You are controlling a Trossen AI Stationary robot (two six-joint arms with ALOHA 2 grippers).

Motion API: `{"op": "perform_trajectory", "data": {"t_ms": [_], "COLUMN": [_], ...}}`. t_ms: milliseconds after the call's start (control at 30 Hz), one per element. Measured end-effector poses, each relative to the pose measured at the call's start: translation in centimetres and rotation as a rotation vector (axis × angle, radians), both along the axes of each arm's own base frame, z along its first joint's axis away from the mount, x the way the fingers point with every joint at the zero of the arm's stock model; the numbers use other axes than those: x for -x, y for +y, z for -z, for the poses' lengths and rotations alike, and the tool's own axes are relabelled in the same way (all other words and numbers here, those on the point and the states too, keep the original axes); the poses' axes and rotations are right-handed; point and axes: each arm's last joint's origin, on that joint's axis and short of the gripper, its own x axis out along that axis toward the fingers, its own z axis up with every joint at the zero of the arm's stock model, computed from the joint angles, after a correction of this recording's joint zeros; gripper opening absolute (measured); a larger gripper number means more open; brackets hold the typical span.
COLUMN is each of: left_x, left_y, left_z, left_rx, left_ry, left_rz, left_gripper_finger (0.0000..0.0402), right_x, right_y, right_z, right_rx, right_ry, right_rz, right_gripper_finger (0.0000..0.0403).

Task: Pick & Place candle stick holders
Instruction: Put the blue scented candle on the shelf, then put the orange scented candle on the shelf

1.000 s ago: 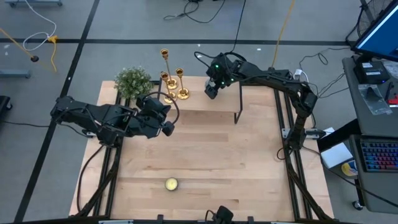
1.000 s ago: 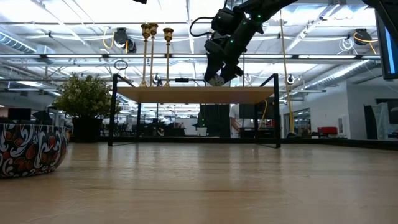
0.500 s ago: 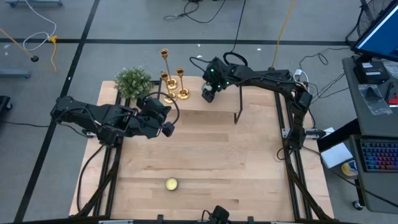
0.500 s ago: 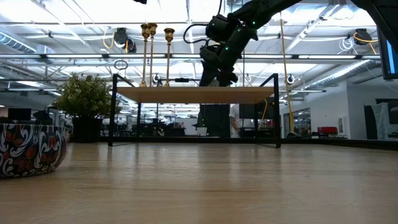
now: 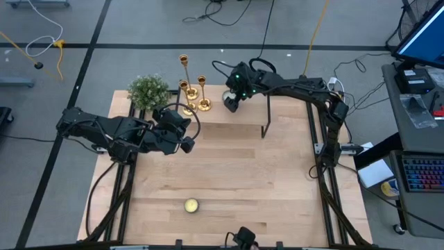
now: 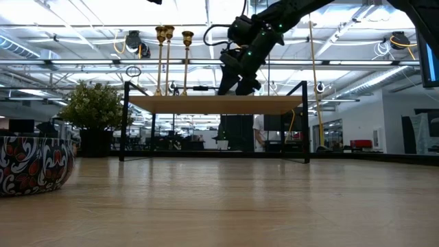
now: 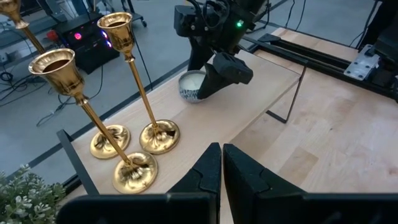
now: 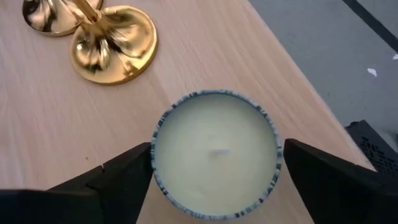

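Three gold candle stick holders (image 7: 135, 171) of differing heights stand on their round bases at the left end of a raised wooden shelf (image 5: 277, 111); they also show in the high view (image 5: 194, 104) and the low view (image 6: 169, 58). My right gripper (image 8: 214, 155) is open and slants down over a white candle in a patterned tin (image 8: 214, 152), which sits on the shelf just right of the holders. One finger stands on each side of the tin. My left gripper (image 7: 221, 168) is shut on nothing, above the table left of centre (image 5: 186, 144). My right gripper has its fingers (image 8: 130, 168) close against the two opposite sides of the tin's wall (image 8: 155, 155), coming slanting from above. Whether they touch it I cannot tell. The tin stands upright with its bottom on the shelf.
A green bushy plant (image 5: 148, 90) stands at the shelf's left end beside the holders. Another candle tin (image 5: 191, 205) sits on the table near its front edge and shows large in the low view (image 6: 31, 165). Bare wood lies between it and the shelf.
My right gripper has gone a little toward the table's left and down, with the candle tin between its fingers. The tin, held above the shelf a second ago, now stands on it near the holders.
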Motion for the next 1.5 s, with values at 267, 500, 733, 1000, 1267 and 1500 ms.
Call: {"op": "perform_trajectory", "data": {"t_ms": [267,500,733,1000,1267,1500], "left_x": [0.0,0.0,-0.1,1.2,4.4,5.0], "left_y": [0.0,0.0,-0.3,-0.6,0.2,0.9], "left_z": [0.0,0.0,0.2,1.7,2.9,3.8], "left_rx": [0.000,0.007,0.081,0.371,0.472,0.445], "left_ry": [0.000,0.001,0.021,0.171,0.327,0.343], "left_rz": [0.000,0.005,0.078,0.118,-0.246,-0.365], "left_gripper_finger": [0.0021,0.0021,0.0021,0.0021,0.0021,0.0021], "right_x": [0.4,1.3,3.4,8.2,12.8,15.3], "right_y": [-0.2,0.3,3.2,6.9,9.2,10.4], "right_z": [-0.7,-2.5,-6.0,-10.1,-12.7,-14.2], "right_rx": [0.033,0.047,0.048,0.014,-0.031,-0.035], "right_ry": [-0.013,-0.041,-0.048,-0.016,-0.004,-0.041], "right_rz": [0.021,0.020,-0.015,-0.026,0.017,0.038], "right_gripper_finger": [0.0356,0.0357,0.0357,0.0357,0.0357,0.0357]}}
